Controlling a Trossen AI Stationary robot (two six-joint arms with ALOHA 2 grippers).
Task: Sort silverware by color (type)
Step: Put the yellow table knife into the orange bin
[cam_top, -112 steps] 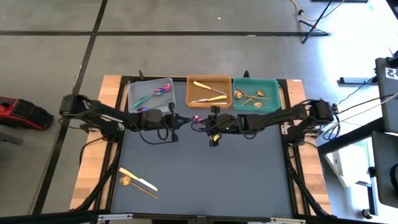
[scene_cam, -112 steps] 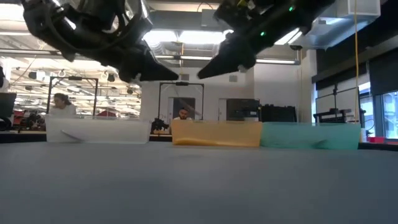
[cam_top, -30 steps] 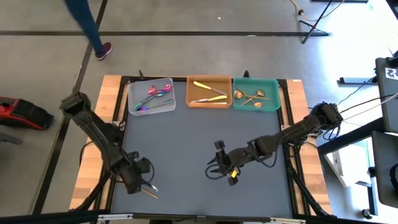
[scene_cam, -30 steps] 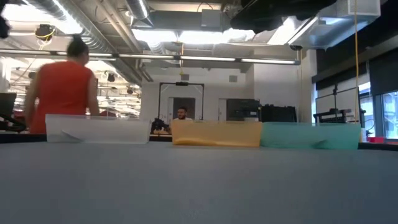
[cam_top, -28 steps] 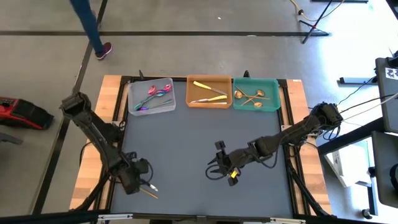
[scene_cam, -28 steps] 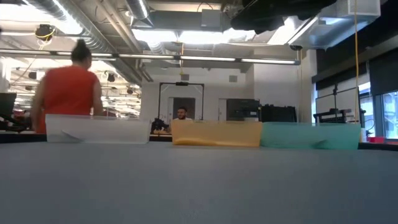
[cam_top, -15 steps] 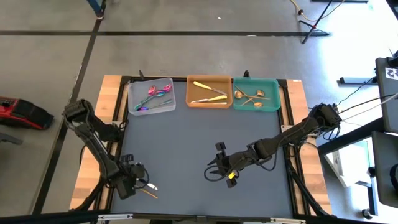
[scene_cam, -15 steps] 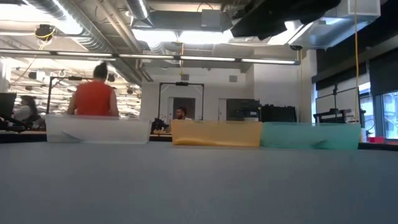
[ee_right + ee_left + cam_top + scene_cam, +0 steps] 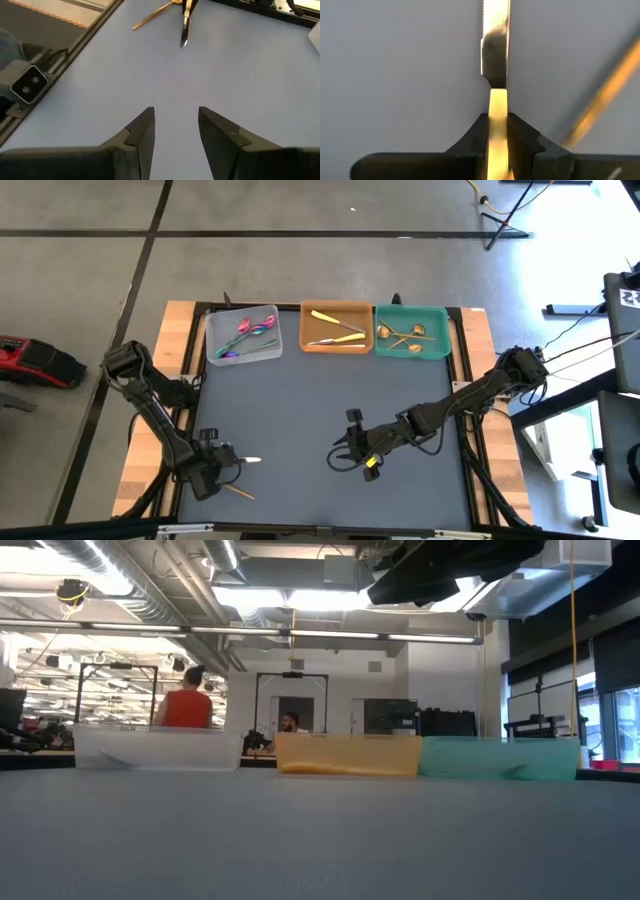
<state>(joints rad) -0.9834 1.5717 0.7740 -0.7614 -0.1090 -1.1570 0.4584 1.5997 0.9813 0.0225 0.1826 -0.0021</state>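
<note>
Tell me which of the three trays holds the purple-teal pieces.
The clear tray, far left in the row. The orange middle tray holds pale gold pieces, the green tray copper-gold spoons.

Two dark jointed arms with black looping cables (yellow marking by the right gripper [image 9: 340,452]).

knife [image 9: 496,60]: pale gold | trays: grey [image 9: 213,352], orange [image 9: 306,328], teal [image 9: 380,345]

table [image 9: 320,420]: dark mat | far edge: three trays [image 9: 326,330] | near-left: copper-gold utensil [image 9: 240,492]
</note>
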